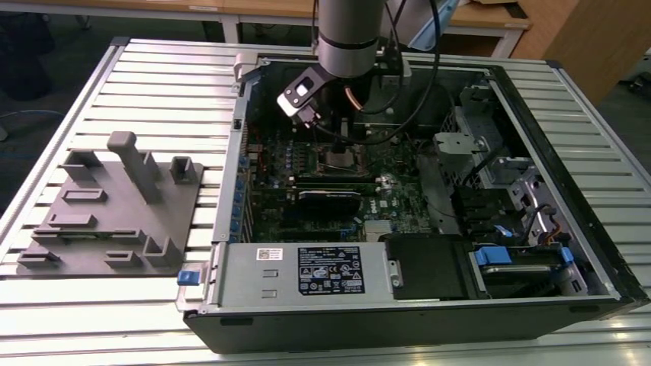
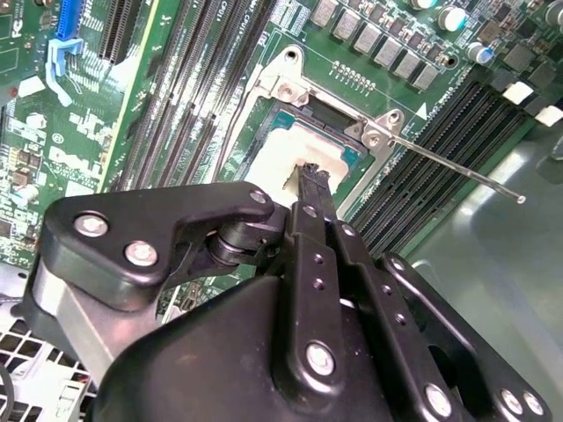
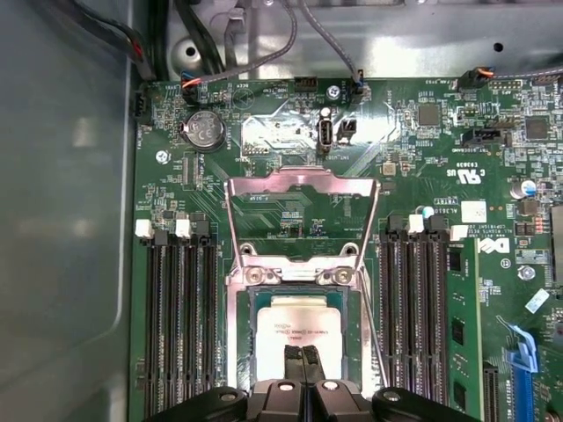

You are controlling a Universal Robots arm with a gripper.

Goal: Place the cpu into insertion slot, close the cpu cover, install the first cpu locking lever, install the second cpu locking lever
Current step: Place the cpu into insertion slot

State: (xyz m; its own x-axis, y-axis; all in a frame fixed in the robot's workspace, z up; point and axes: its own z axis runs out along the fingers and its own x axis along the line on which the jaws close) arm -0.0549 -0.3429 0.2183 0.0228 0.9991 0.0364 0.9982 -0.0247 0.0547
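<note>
The chip [image 3: 303, 323] is sitting in the socket [image 3: 239, 334] on the green board [image 3: 413, 163], and the cover [image 3: 299, 185] is flipped up and open just behind it. The gripper [image 3: 303, 353] has its fingers pressed together right over the chip's near edge. It's all inside an open PC case [image 1: 407, 326] on a slatted table [image 1: 152, 76].
</note>
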